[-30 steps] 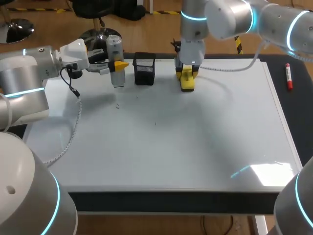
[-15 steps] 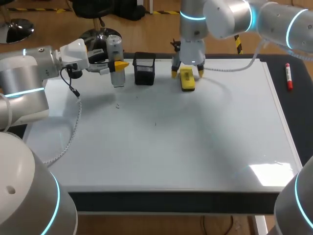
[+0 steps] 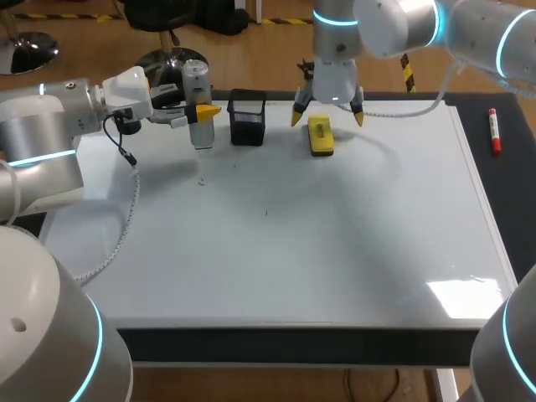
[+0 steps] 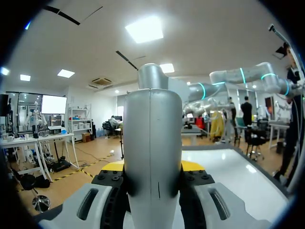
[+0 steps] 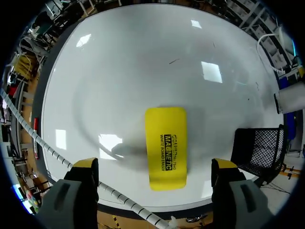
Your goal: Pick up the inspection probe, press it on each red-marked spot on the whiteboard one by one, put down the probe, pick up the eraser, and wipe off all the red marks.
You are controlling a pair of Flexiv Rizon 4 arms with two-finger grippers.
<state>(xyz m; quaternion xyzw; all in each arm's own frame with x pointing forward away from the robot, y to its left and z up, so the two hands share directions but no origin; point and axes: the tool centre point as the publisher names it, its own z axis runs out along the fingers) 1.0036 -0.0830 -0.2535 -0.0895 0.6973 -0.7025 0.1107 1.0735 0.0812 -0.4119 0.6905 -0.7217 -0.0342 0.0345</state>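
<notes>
Though clamped on eraser (image 3: 320,136) 1 s ago, now lifted off w/ fingers spread (R gripper (image 3: 327,117)); no red marks on whiteboard (image 3: 293,251), wipe prob. done; L gripper (image 3: 203,110) pinching probe (image 3: 196,84).

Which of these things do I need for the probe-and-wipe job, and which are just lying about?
Job: inspection probe, held by left gripper; eraser, below open right gripper; whiteboard.
Lying about: black mesh basket; red marker beside the whiteboard.
</notes>
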